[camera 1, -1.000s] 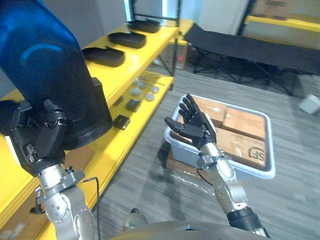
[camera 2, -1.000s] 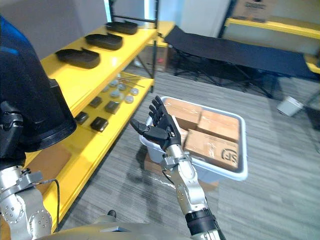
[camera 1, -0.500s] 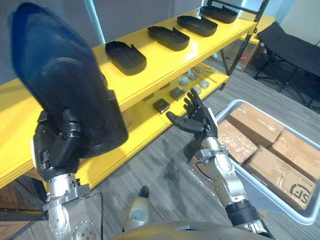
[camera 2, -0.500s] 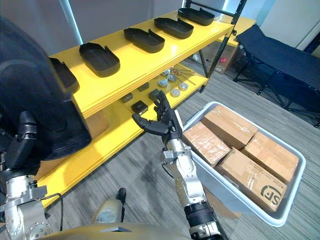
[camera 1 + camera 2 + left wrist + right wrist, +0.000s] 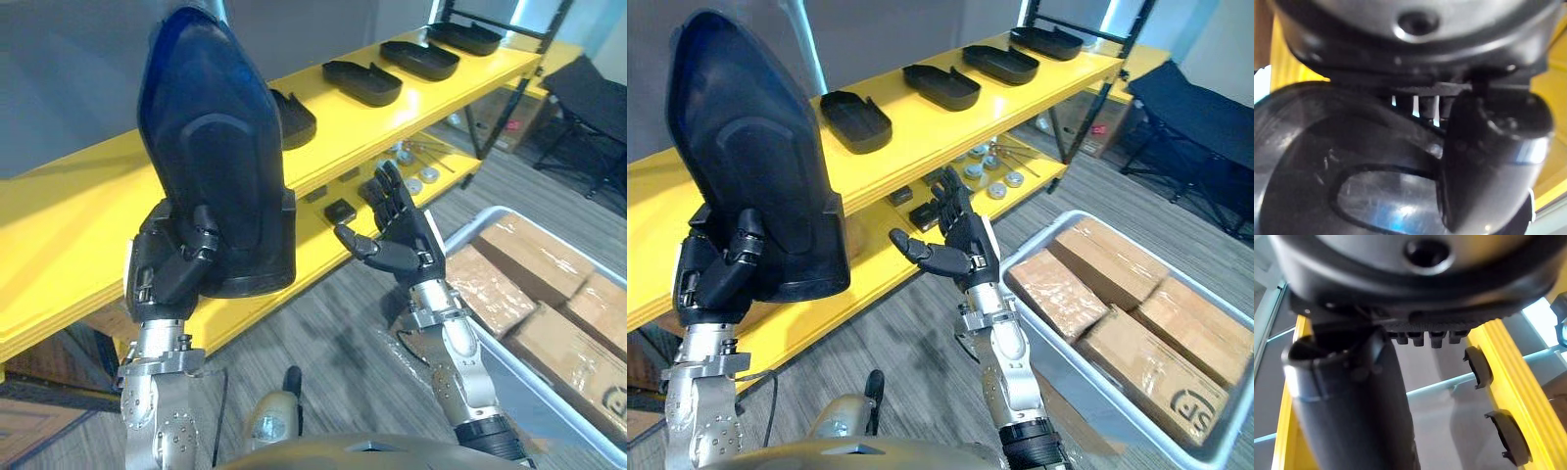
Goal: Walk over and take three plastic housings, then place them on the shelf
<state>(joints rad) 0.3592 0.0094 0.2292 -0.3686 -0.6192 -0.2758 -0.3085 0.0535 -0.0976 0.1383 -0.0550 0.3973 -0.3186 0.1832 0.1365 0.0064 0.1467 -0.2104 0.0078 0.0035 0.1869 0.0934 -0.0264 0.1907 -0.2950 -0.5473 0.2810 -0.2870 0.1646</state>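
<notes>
The left hand (image 5: 174,272) is gripping a large dark plastic housing (image 5: 211,147) by its squared lower end. Its fingers are curling round one edge, and in the wrist view its thumb is bearing on the shell's face. The housing is standing upright, narrow end uppermost, in front of the near stretch of the yellow shelf's top board (image 5: 69,225). It appears to be hanging clear of that board rather than resting on it. In my judgement it is being carried on end because a single hand can clamp only the base.

The right hand (image 5: 397,240) is hovering open and empty, fingers straight, palm turned towards the load. It is sitting between the shelf's lower board (image 5: 1019,186) and the grey bin (image 5: 1038,220). It looks to be waiting to steady the free side.

Four more housings are lying hollow side up along the top board, in a spaced row running away from the robot: nearest housing (image 5: 857,119), second housing (image 5: 940,86), third housing (image 5: 1000,64), farthest housing (image 5: 1045,42). Bare board is showing on the near side of that row, so I am taking that as the intended spot.

Risk noted: the piece is tall and is being held low, so it may tip as it is being laid down.
</notes>
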